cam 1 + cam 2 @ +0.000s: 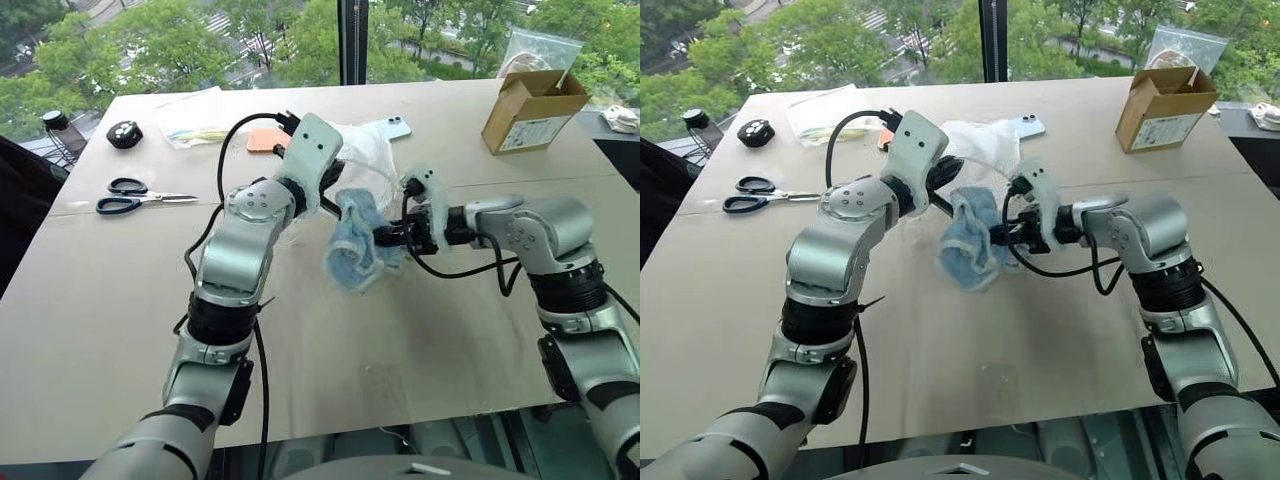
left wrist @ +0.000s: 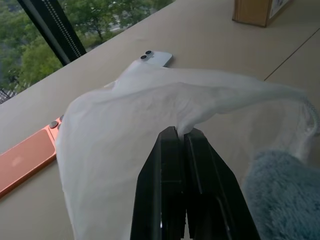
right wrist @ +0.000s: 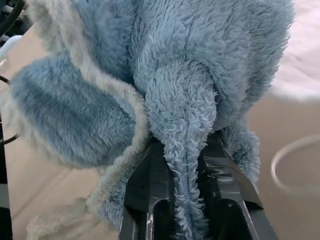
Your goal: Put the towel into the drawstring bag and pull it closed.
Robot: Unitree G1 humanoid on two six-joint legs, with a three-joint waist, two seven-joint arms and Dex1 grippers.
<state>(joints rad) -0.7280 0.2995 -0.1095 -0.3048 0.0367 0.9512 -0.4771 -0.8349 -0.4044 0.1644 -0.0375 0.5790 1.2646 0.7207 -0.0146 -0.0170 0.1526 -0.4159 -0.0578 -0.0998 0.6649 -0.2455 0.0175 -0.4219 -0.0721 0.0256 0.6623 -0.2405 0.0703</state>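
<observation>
Above the middle of the table, the light blue fluffy towel (image 1: 355,242) hangs bunched from my right gripper (image 1: 385,237). That gripper (image 3: 186,150) is shut on a fold of the towel (image 3: 165,75). Just to the towel's left, my left gripper (image 2: 179,134) is shut on a pinch of the white translucent drawstring bag (image 2: 125,115). It lifts part of the fabric while the rest of the drawstring bag (image 1: 365,155) trails back to the table. The towel (image 2: 285,195) hangs right beside the raised bag fabric. I cannot make out the bag's mouth or cords.
An orange phone (image 1: 265,140) and a pale blue phone (image 1: 395,127) lie by the bag. Scissors (image 1: 130,197), a black round object (image 1: 124,133) and a clear plastic bag (image 1: 195,120) are at the left. A cardboard box (image 1: 530,110) stands at the back right.
</observation>
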